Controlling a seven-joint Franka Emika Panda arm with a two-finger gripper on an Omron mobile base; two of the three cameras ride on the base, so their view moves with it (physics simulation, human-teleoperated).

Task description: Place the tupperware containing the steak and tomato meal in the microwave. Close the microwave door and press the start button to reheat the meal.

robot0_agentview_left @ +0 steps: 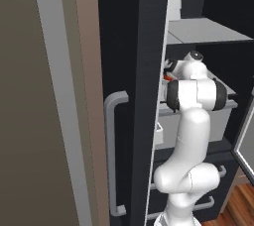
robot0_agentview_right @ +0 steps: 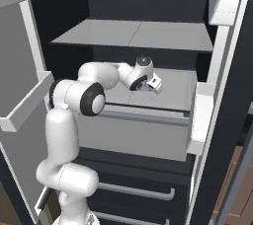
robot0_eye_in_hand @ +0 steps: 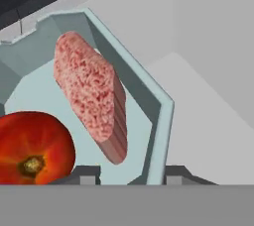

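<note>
The gripper (robot0_eye_in_hand: 128, 171) straddles the tupperware (robot0_eye_in_hand: 158, 121) rim, one fingertip inside and one outside, seemingly clamped there to lift the meal whole. Inside the tupperware, the steak (robot0_eye_in_hand: 92, 93) leans by that rim, the tomato (robot0_eye_in_hand: 32, 145) beside it, over the fridge shelf (robot0_agentview_right: 173, 88).

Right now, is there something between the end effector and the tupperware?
No, nothing visible. In the hand view the fingertips straddle the tupperware rim, with the steak and tomato inside the tray, just beyond.
</note>
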